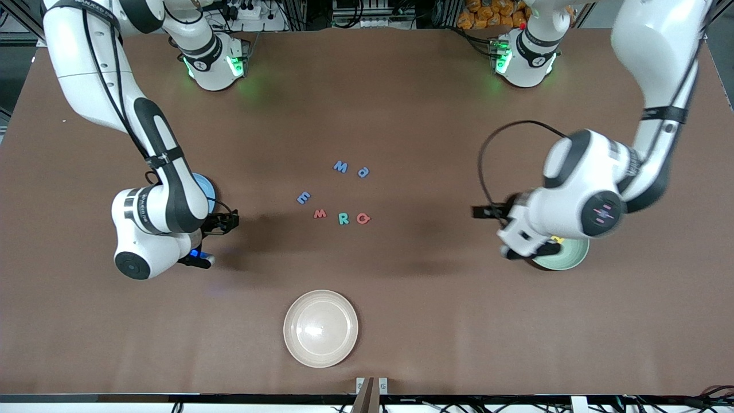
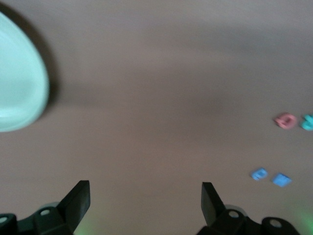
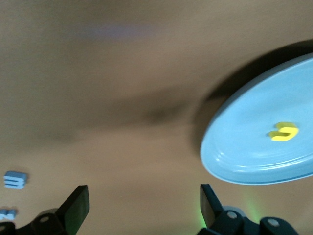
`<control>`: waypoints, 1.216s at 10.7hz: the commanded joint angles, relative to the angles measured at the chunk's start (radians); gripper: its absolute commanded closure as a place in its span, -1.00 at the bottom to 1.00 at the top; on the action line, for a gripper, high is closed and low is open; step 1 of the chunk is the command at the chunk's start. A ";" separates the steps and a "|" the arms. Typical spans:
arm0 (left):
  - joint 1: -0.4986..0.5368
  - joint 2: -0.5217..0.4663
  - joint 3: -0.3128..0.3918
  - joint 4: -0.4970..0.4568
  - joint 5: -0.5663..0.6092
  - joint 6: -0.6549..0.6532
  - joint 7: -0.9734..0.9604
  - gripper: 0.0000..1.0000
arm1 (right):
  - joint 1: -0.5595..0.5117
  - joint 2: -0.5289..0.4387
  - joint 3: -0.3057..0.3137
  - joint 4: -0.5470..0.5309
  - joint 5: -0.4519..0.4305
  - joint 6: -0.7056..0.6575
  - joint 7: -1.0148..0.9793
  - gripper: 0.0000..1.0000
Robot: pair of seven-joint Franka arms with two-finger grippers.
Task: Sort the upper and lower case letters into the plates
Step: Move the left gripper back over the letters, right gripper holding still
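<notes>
Several small letters lie mid-table: blue ones, a red one, a teal one and a red one. The sky blue plate lies mostly under the right arm; the right wrist view shows this plate holding a yellow letter. The mint green plate holds a yellow letter. My right gripper is open and empty beside the blue plate. My left gripper is open and empty beside the mint plate.
A cream-beige plate lies empty near the table's front edge, nearer to the camera than the letters. The left wrist view shows a red letter, a teal one and two blue ones. Brown table surface surrounds the letters.
</notes>
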 commanded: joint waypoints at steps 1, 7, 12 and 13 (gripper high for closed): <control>-0.026 -0.051 -0.088 -0.009 0.071 0.001 -0.038 -1.00 | -0.002 -0.021 0.002 -0.021 0.031 0.008 0.022 -1.00; -0.223 0.087 -0.078 -0.006 0.136 0.262 -0.548 -1.00 | 0.022 -0.022 0.002 -0.020 0.031 0.018 0.091 -1.00; -0.480 0.201 0.109 0.026 0.188 0.461 -0.832 -1.00 | 0.033 -0.022 0.002 -0.020 0.031 0.024 0.108 -1.00; -0.531 0.233 0.141 0.058 0.193 0.472 -0.875 -1.00 | 0.034 -0.022 0.003 -0.020 0.033 0.025 0.109 -1.00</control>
